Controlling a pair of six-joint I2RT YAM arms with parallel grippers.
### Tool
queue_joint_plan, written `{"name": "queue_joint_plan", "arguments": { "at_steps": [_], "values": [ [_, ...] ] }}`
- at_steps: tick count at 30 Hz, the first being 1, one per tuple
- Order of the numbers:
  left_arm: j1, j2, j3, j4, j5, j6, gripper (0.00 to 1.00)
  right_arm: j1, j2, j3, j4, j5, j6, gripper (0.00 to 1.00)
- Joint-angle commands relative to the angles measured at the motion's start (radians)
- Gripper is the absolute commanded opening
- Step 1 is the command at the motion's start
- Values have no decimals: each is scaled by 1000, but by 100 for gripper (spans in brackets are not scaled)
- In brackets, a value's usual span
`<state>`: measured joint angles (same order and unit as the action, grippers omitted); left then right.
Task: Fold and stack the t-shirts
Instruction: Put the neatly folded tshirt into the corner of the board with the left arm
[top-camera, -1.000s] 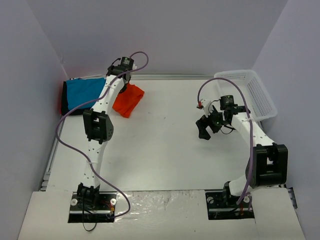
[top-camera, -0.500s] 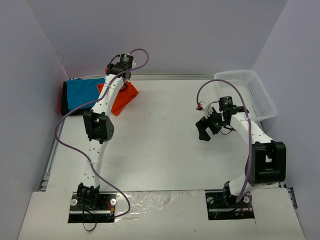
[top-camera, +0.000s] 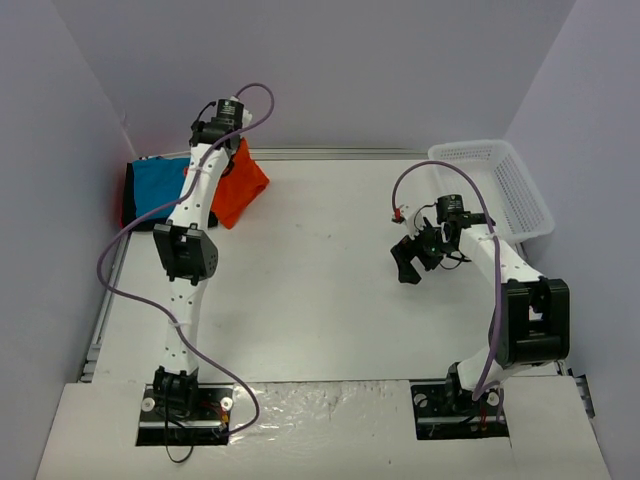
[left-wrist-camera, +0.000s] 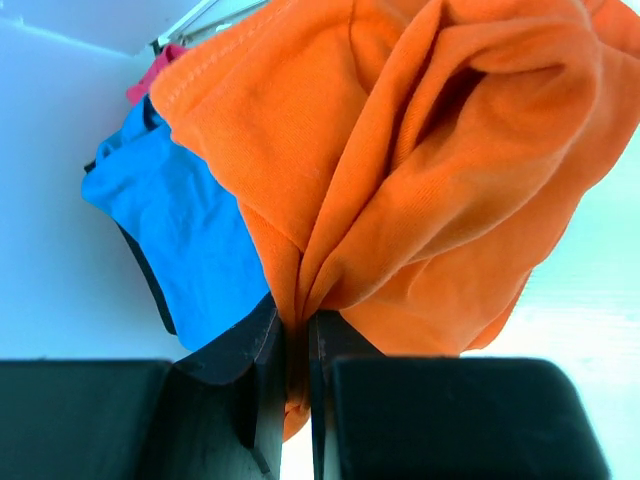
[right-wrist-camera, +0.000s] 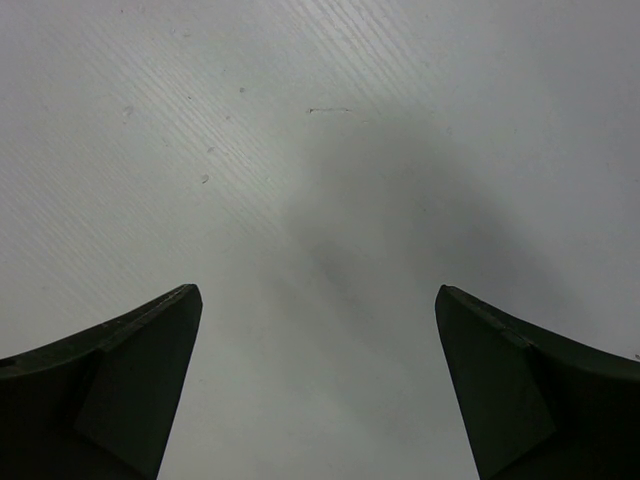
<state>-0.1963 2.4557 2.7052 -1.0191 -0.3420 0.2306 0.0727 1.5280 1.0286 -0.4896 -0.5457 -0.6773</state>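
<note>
The orange-red t-shirt (top-camera: 238, 187) hangs bunched from my left gripper (top-camera: 228, 150), at the far left of the table, just right of the stack. In the left wrist view my left gripper (left-wrist-camera: 297, 340) is shut on a pinched fold of the orange-red t-shirt (left-wrist-camera: 430, 170). The folded turquoise-blue t-shirt (top-camera: 158, 184) lies on the black t-shirt (top-camera: 129, 208). Both also show behind the hanging cloth, the turquoise-blue t-shirt (left-wrist-camera: 185, 225) above a black t-shirt's edge (left-wrist-camera: 143, 272). My right gripper (top-camera: 405, 262) stands open over bare table at the right, and nothing lies between its fingers (right-wrist-camera: 130, 370).
A white mesh basket (top-camera: 512, 186) stands at the far right against the wall. Grey walls close in the table on the left, back and right. A strip of red cloth (left-wrist-camera: 150, 78) peeks out behind the stack.
My left gripper has carried the orange-red t-shirt a little up and to the left, beside the turquoise-blue stack. The right arm has barely moved.
</note>
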Motion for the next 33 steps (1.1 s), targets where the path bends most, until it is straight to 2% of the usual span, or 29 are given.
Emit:
{"name": "queue_joint_plan", "arguments": {
  "at_steps": [1,5,13,20,27,33],
  "values": [
    [47,-138,41,-18,40,-65,2,-1,8,-4,-20,4,5,100],
    [98,-172,33,-4,125,-115,3,2,18,-7,-21,7,5,100],
    [126,-227,31,5,156,-100,3,12,37,-5,-20,30,5,100],
    [192,-230,-25,19,204,-105,2,12,43,-9,-20,38,5,100],
    [307,-205,-114,76,242,-102,2,13,61,-13,-21,52,2,100],
    [357,-156,-117,116,245,-94,2,12,81,-15,-21,67,5,100]
  ]
}}
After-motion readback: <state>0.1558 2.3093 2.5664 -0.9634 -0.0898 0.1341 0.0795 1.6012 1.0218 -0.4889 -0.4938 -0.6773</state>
